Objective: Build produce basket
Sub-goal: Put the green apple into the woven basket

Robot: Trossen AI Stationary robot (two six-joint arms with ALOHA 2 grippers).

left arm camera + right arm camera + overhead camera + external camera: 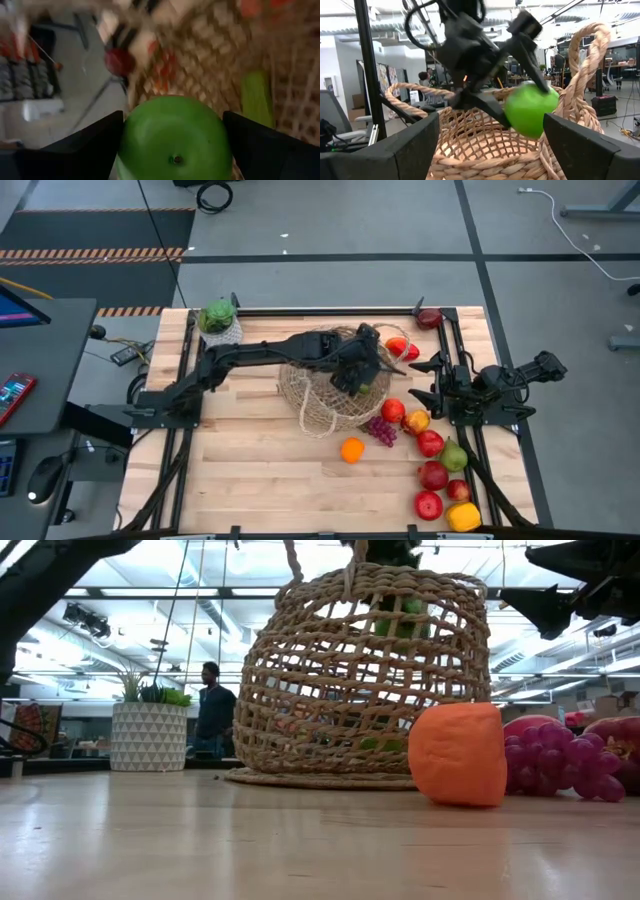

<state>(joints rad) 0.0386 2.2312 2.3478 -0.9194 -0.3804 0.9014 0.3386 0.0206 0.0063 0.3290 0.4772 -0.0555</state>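
Observation:
The woven basket [335,390] stands mid-table with its mouth up. My left gripper [362,378] reaches from the table's left over that mouth, shut on a green apple [532,112]. Inside the basket lies a green cucumber [257,97]. More produce rests on the table to the basket's right: an orange [352,449], grapes [383,430], red apples [430,443], a pear [455,455] and a yellow pepper [463,516]. My right gripper [425,380] waits at the right edge, open, touching nothing. My left gripper pinches the green apple by two opposite sides [131,135] between its two fingers [85,145]. The apple's dimpled end [175,160] faces back toward the wrist. The fingers slant down from the table's left. The apple hangs clear over the basket's mouth, between the two handles.
A potted plant [218,320] stands at the far left corner. A red pepper [402,348] and a red apple [429,318] lie at the far right, by the frame rail. The near left part of the wooden top [240,470] is bare. A person [212,705] stands beyond the table.

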